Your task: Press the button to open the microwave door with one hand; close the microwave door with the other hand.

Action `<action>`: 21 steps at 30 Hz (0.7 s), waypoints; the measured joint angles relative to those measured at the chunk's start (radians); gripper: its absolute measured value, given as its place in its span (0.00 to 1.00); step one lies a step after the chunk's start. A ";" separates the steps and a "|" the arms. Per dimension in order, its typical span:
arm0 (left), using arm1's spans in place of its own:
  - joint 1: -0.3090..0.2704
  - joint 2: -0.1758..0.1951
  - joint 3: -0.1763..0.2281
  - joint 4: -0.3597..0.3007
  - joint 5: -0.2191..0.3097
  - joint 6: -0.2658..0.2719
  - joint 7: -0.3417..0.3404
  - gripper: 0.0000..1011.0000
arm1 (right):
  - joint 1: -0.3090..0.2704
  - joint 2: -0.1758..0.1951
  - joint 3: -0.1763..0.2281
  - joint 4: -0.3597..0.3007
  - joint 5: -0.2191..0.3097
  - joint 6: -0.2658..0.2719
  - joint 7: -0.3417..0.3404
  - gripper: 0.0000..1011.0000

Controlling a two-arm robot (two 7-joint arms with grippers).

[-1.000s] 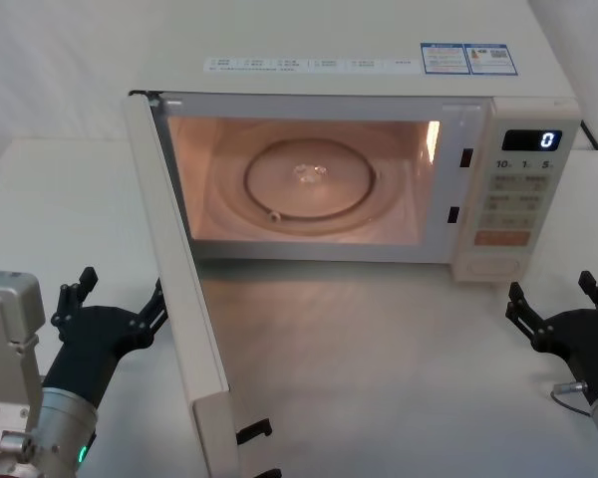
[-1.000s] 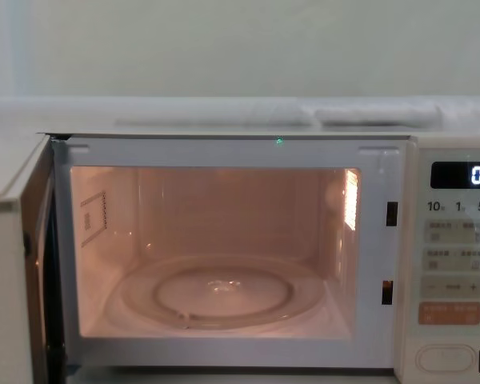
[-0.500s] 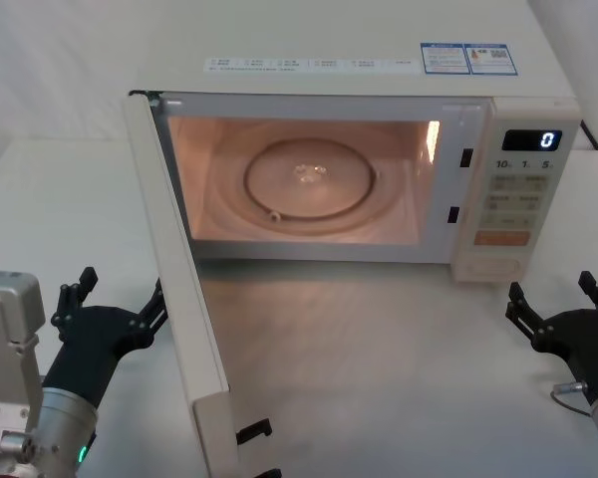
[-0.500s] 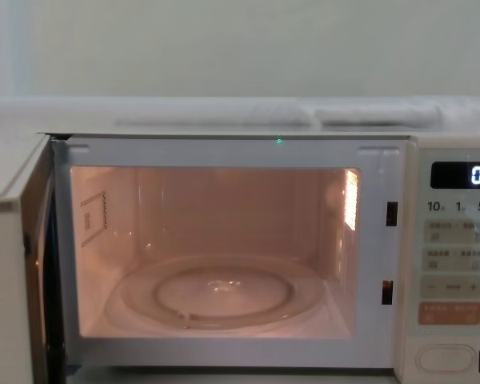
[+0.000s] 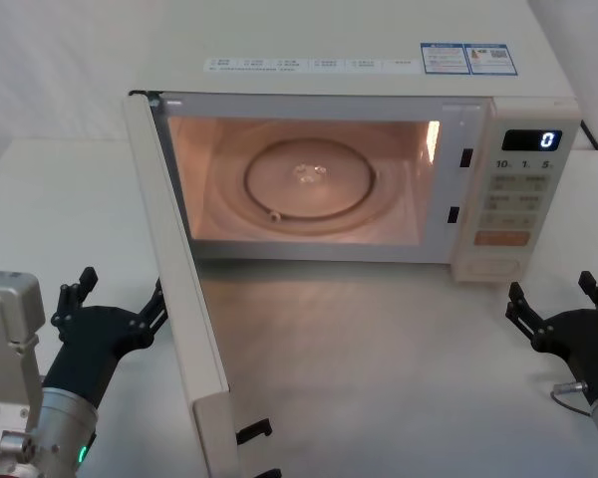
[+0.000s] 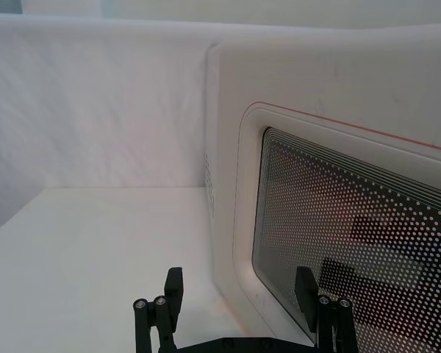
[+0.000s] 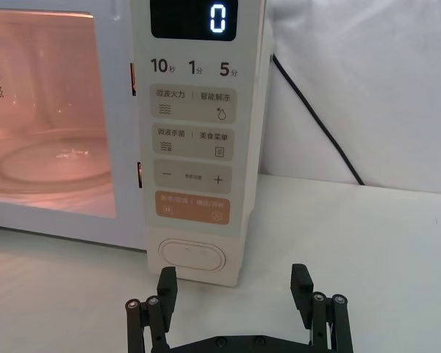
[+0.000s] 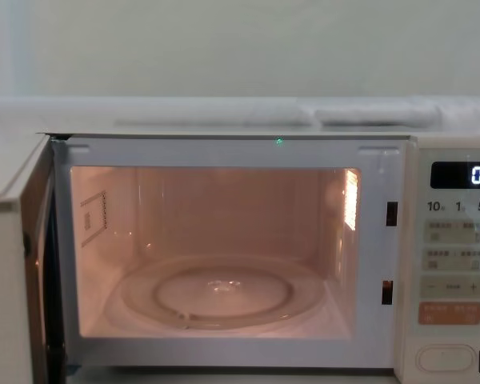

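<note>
Left arm: silver-grey cylindrical forearm with a glowing green ring, at the near left corner of the surface. Its black angular tool [image 5: 113, 296] with ridged fingers [image 6: 172, 288] is spread wide, gripping nothing, pointing forward.

Right arm: low at the near right corner of the surface. Its black angular tool [image 5: 561, 299] is likewise spread, fingers [image 7: 301, 284] apart, nothing between them, pointing forward.

Glossy, seemingly plastic microwave door [image 6: 235, 220]

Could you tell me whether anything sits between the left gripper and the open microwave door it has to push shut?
Nothing visible does: the left gripper, open, sits just outside the microwave door, facing its windowed outer face.
</note>
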 joint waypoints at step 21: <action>0.000 0.000 0.000 0.000 0.000 0.000 0.000 0.99 | 0.000 0.000 0.000 0.000 0.000 0.000 0.000 0.99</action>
